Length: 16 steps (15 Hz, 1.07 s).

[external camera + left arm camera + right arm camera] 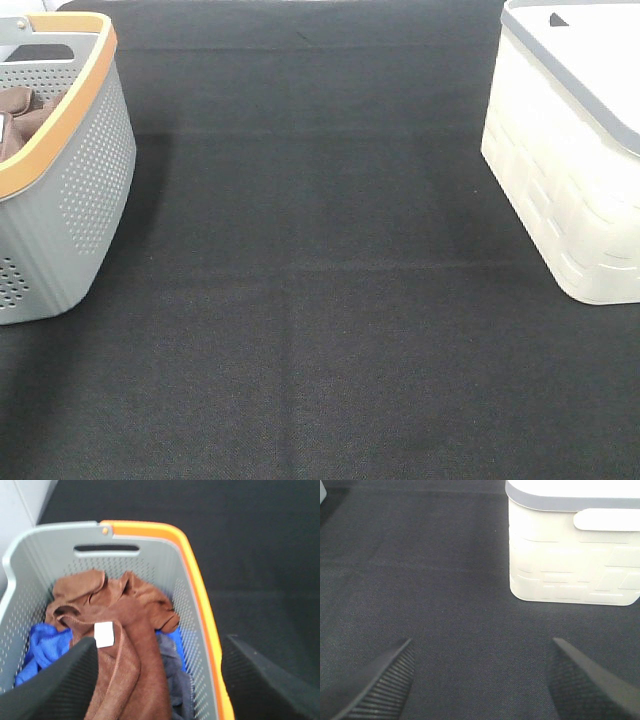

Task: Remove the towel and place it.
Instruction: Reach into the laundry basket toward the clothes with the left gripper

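The black-clothed worktop (320,300) fills most of the high view, bare across its middle. At its right edge stands a cream bin (560,190) with a grey rim; at its left edge stands a grey perforated basket (90,190) with an orange band along one side of the rim.

The task's thing, a brown towel (125,630), lies crumpled inside the grey basket. It is heaped on top of the other laundry, with one fold running up toward the handle slot. A blue cloth (45,647) sits beneath it on one side. A darker grey fabric (177,685) shows on the other side, though it may be one piece or several, as it is half buried.

The left fingers (60,680) hang above the basket, spread wide and holding nothing. One is over the towel and the other is outside the orange rim. The right fingers (375,680) are equally wide and empty over bare worktop, near the cream bin.

Smallest is a white label (104,634) sewn on the towel's raised hem.

The towel looks soft, light and limp, so it will sag and trail when lifted and may drag the blue cloth with it. The thick ridge of folds beside the label seems the best hold: a pinch there should gather several layers without catching what lies underneath.
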Each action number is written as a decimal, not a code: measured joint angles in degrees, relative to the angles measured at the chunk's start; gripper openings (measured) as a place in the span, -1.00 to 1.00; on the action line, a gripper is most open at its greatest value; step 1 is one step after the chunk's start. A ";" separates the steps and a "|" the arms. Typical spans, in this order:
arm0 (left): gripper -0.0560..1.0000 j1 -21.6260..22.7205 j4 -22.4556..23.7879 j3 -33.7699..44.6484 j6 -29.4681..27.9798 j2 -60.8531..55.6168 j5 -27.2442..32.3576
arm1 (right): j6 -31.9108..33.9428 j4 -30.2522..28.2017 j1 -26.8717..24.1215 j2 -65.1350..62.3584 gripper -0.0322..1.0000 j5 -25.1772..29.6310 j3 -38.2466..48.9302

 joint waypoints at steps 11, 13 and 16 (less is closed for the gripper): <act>0.37 9.57 3.78 -23.03 -10.77 30.88 18.39 | 0.00 0.00 0.00 0.00 0.41 0.00 0.00; 0.37 11.17 1.43 -26.18 -10.83 34.26 18.39 | 0.00 0.00 0.00 0.00 0.41 0.00 0.00; 0.37 12.03 -1.95 -32.72 -10.83 40.85 18.96 | 0.00 0.00 0.00 0.00 0.41 0.00 0.00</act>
